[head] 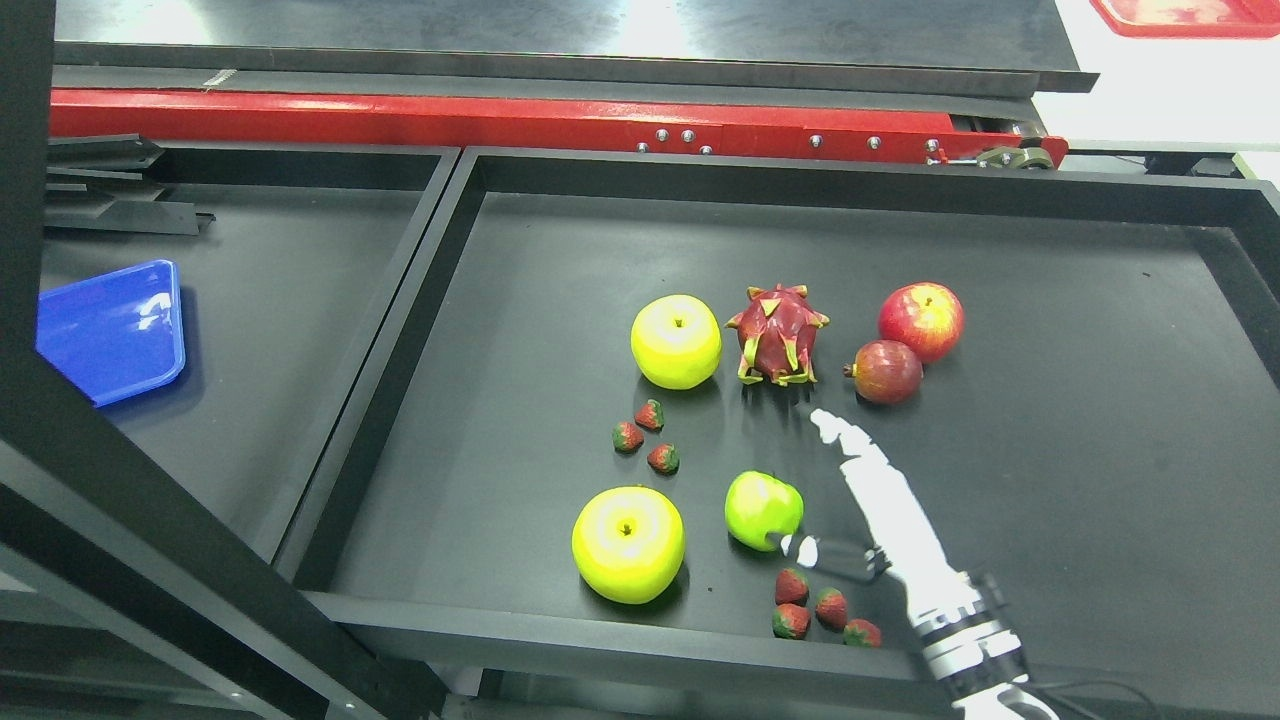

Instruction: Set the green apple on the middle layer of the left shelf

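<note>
The green apple (762, 508) lies on the black tray (1050, 500) near its front edge. My right hand (815, 490) comes in from the lower right and is open just to the right of the apple. Its fingers (838, 432) stretch out flat past the apple toward the dragon fruit, and the thumb tip (800, 547) touches the apple's lower right side. The fingers do not close on the apple. The left arm is out of view.
Two yellow-green apples (676, 341) (628, 543), a dragon fruit (778, 334), a red apple (921, 320), a pomegranate (886, 371) and strawberries (645, 436) (820, 613) lie on the tray. A blue tray (112, 330) sits at the left. A black frame post (150, 500) crosses the lower left.
</note>
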